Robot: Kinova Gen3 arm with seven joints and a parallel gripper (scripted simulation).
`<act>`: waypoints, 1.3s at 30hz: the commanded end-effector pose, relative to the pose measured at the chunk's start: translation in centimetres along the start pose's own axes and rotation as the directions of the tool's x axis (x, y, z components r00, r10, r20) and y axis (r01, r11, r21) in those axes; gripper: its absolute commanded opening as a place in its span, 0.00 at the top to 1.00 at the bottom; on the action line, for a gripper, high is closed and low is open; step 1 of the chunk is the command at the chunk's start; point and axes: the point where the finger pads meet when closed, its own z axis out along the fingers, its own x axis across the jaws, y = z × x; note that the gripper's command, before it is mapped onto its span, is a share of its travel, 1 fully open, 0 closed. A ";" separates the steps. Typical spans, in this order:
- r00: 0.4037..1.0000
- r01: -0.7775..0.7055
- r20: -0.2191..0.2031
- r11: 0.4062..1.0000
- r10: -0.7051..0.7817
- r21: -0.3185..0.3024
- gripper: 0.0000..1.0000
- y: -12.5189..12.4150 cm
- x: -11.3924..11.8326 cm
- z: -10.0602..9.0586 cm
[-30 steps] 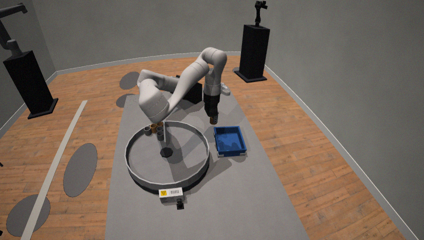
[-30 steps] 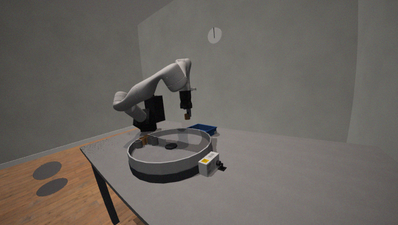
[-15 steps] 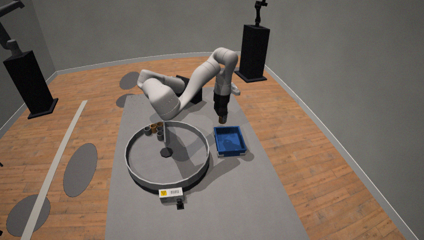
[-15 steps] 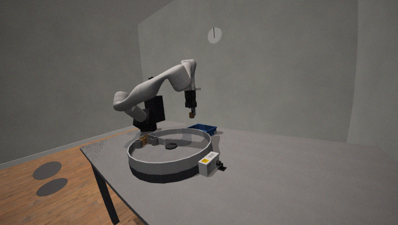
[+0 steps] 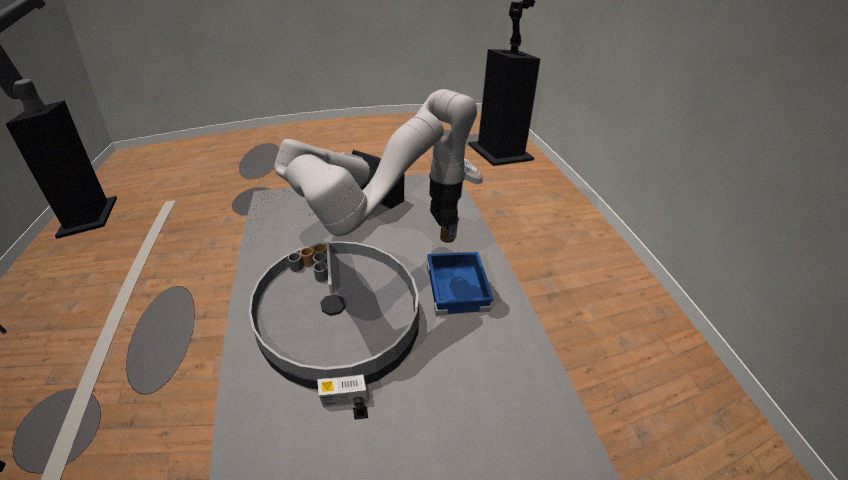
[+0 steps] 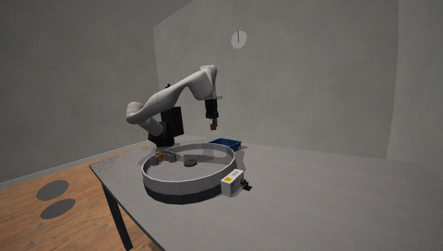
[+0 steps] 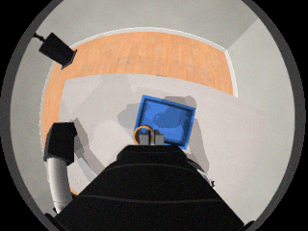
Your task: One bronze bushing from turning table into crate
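Matte grey table (image 5: 476,380) (image 6: 311,198) (image 7: 231,159) beneath a pincer (image 5: 448,230) (image 6: 213,124) (image 7: 152,135) nearly closed, gripping a ring-shaped bronze bushing (image 5: 445,234) (image 6: 212,126) (image 7: 137,133) by its wall.

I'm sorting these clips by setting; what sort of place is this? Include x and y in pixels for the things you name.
Probably a robotics lab or test cell: a jointed arm (image 5: 404,139) (image 6: 167,96) over a table, a walled turntable (image 5: 389,356) (image 6: 186,186), and black pedestals (image 5: 508,104) carrying other arms.

On your grey table (image 5: 404,440), the blue crate (image 5: 437,288) sat beside the turning table (image 5: 263,338), apart from it. Your gripper (image 5: 448,230) held a bronze bushing (image 5: 445,233) above the table, near the crate's far edge. You had two bronze bushings (image 5: 307,256) and three grey bushings (image 5: 320,271) clustered inside the turning table's far rim.
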 end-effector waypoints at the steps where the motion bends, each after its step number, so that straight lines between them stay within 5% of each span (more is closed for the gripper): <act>1: 1.000 0.001 -0.001 1.000 -0.001 0.002 1.00 -0.1 0.0 -0.1; 7: 1.000 0.000 -0.001 1.000 0.000 0.002 1.00 0.0 0.0 2.6; 19: 1.000 0.000 -0.001 1.000 0.000 0.002 1.00 0.0 0.0 2.6; 24: 1.000 0.001 -0.002 1.000 -0.001 0.002 1.00 -0.1 0.0 5.3; 36: 1.000 0.001 -0.002 1.000 -0.001 0.002 1.00 -0.1 0.0 5.3; 39: 1.000 0.001 -0.002 1.000 -0.001 0.002 1.00 -0.1 0.0 6.9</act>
